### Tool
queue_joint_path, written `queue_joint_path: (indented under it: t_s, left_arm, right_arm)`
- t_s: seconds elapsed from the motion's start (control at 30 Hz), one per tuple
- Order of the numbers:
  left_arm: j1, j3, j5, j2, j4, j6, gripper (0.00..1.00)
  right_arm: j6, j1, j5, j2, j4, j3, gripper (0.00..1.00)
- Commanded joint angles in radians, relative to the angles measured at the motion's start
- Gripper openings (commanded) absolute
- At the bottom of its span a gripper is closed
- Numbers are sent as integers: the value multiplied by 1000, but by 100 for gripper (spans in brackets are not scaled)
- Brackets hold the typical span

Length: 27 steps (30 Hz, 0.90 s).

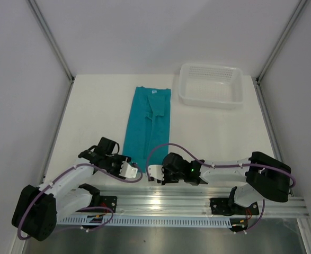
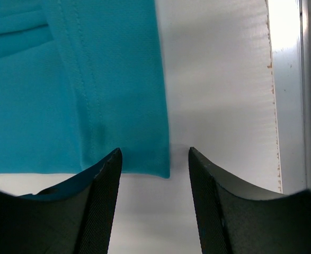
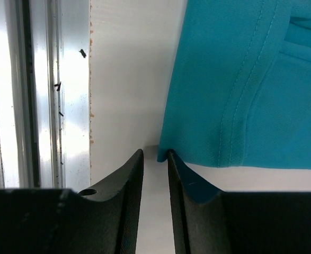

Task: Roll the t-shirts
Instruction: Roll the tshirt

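The teal t-shirt (image 1: 147,121) lies flat on the white table, folded into a long narrow strip, its small white neck label (image 1: 155,91) at the far end. Both grippers sit low at its near hem. My left gripper (image 1: 127,169) is open; in the left wrist view (image 2: 155,153) the hem's corner (image 2: 144,159) lies between its spread fingers. My right gripper (image 1: 154,173) is open by a narrow gap (image 3: 155,153). The other hem corner (image 3: 168,153) touches the tip of one finger, and nothing is pinched between them.
A white plastic basket (image 1: 211,101) stands at the back right, beside the shirt's far end. The aluminium rail (image 1: 197,203) runs along the table's near edge just behind both grippers. White walls close in the left, right and back.
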Motion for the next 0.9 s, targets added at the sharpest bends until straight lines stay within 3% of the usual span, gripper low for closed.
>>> queue_joint_path:
  t_s: [0.0,0.23,0.4,0.67,0.7,0.73,0.87]
  left_arm:
    - [-12,-9,-41,42,-1,63,56]
    - [-12,2,-99,68,6,41,55]
    - [-12,-9,-112,54,2,43,47]
    - [-12,-26,-121,80,29,43,42]
    - [-12,-26,-121,85,34,43,39]
    - [-12,-29,-125,88,42,35,28]
    - [-12,-23,-115,90,54,-5,2]
  right_arm:
    - [-9,1,-19,28,-20,26,29]
    - [-20,0,-16,22,-65,48,25]
    - [-22,-3,-20,-1,-69,40,7]
    - [-9,-8,-19,-15,-60,31,2]
    - [-9,-8,-20,-14,-60,31,2]
    - [-9,-8,-22,-17,-54,29,1]
    - [-9,-8,-25,-20,-57,31,0]
